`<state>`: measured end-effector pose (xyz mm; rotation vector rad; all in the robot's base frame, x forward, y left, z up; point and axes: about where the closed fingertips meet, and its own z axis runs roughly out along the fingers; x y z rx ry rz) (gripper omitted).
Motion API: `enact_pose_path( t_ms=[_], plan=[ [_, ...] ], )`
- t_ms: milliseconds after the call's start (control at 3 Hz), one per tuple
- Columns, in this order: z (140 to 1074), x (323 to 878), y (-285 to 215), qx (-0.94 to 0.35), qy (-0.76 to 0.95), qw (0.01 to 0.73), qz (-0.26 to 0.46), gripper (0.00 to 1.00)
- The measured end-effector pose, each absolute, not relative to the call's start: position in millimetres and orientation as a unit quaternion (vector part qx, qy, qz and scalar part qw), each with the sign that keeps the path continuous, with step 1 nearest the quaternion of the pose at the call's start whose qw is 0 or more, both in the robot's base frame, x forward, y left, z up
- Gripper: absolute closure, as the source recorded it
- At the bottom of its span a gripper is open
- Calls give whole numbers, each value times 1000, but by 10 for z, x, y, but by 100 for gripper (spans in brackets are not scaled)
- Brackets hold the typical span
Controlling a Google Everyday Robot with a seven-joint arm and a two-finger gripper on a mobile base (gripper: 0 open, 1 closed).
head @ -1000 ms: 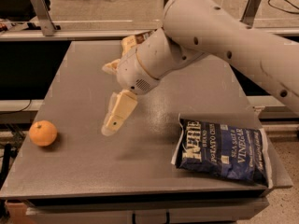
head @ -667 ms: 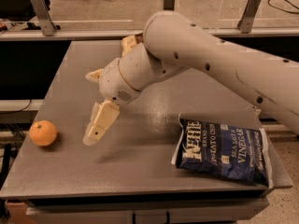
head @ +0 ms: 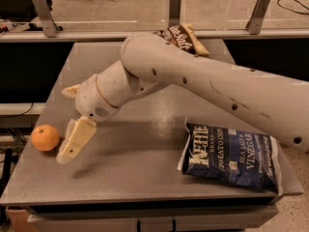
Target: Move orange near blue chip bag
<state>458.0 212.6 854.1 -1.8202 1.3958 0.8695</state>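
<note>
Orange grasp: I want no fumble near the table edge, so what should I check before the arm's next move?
1. orange in plain view, unobstructed: ok.
2. gripper positioned over the orange: not ok, it sits just right of it.
3. Orange well away from the table edge: not ok, it lies near the left edge.
4. blue chip bag located, front right: ok.
5. Bare table left of the bag for set-down: ok.

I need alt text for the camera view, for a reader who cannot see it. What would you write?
A robot arm reaches across a grey table, its gripper low, close beside the orange near the table's left edge. The blue chip bag lies flat at the right front; a brown chip bag shows behind the arm.
</note>
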Motion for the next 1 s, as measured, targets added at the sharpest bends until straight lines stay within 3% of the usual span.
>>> enact_pose_path(
  t_ms=[333, 667, 1000],
  plan=[
    [8534, 4479, 2347, -695, 526, 335, 356, 0],
    [8432, 4427, 2452, -685, 532, 329, 374, 16],
    [8367, 4405, 2503, -675, 538, 327, 384, 39]
  ],
)
